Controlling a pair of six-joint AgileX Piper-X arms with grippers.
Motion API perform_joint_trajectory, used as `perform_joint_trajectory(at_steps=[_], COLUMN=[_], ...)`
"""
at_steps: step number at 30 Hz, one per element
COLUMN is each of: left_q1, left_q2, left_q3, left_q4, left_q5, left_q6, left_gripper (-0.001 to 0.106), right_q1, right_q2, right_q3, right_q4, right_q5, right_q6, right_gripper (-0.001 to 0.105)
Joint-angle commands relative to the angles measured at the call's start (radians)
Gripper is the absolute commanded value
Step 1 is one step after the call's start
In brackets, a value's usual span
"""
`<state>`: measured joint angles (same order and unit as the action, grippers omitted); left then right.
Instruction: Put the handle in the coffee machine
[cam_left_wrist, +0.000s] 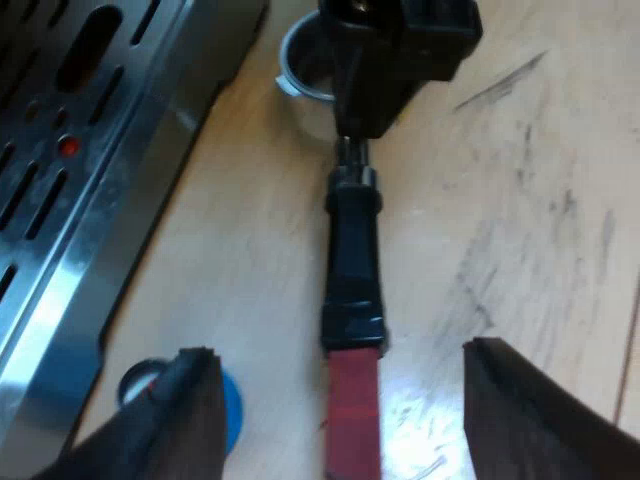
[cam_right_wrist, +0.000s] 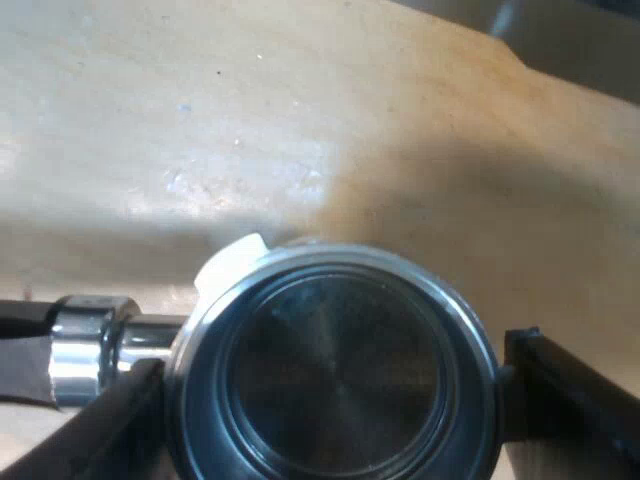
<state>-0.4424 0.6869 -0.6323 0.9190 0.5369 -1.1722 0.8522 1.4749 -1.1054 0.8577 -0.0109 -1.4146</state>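
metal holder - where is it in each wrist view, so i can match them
Left wrist view: metal holder lies on the wooden table beside the machine, red end between the left gripper's open fingers.
Right wrist view: metal holder's basket clasped by the right gripper.
Shared landmark: the wooden table.

Left wrist cam hangs above the table (cam_left_wrist: 520, 220) and looks down past its own left gripper (cam_left_wrist: 335, 355), fingers spread wide; it faces along the holder (cam_left_wrist: 352, 260) lying flat, toward the right gripper (cam_left_wrist: 395, 60) at the far end, with the machine (cam_left_wrist: 80, 150) running alongside; middling close. Right wrist cam is way closer; it points straight down into the holder's basket (cam_right_wrist: 335, 370), its own fingers (cam_right_wrist: 560, 390) pressed at either side; both views share the holder and the wooden table.
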Motion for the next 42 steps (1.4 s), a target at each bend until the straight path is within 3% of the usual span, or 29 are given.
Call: perform_joint_trajectory(at_steps=[1,4,10,22,34,42], left_q1=[-0.005,-0.005,-0.005,-0.005,-0.005,-0.005], left_q2=[-0.003,-0.003,-0.003,-0.003,0.072,0.135], left_q3=[-0.002,-0.002,0.010,0.132,0.170,0.169], left_q4=[0.003,0.003,-0.030,-0.196,-0.315,-0.319], left_q5=[0.072,0.108,0.111,0.108,0.074,0.074], left_q6=[0.005,0.016,0.056,0.056,0.056,0.056], left_gripper=[0.054,0.054,0.054,0.054,0.054,0.054], right_q1=[0.001,0.001,0.001,0.001,0.022,0.035], right_q2=[-0.053,-0.081,-0.106,-0.106,-0.107,-0.107], right_q3=[-0.011,-0.018,-0.052,-0.146,-0.160,-0.160], right_q4=[0.001,0.016,0.088,0.178,0.179,0.176], right_q5=[-0.009,-0.009,-0.009,-0.010,-0.047,-0.047], right_q6=[0.007,0.007,0.024,0.024,0.028,0.046], right_gripper=[0.000,0.000,0.000,0.000,0.000,0.000])
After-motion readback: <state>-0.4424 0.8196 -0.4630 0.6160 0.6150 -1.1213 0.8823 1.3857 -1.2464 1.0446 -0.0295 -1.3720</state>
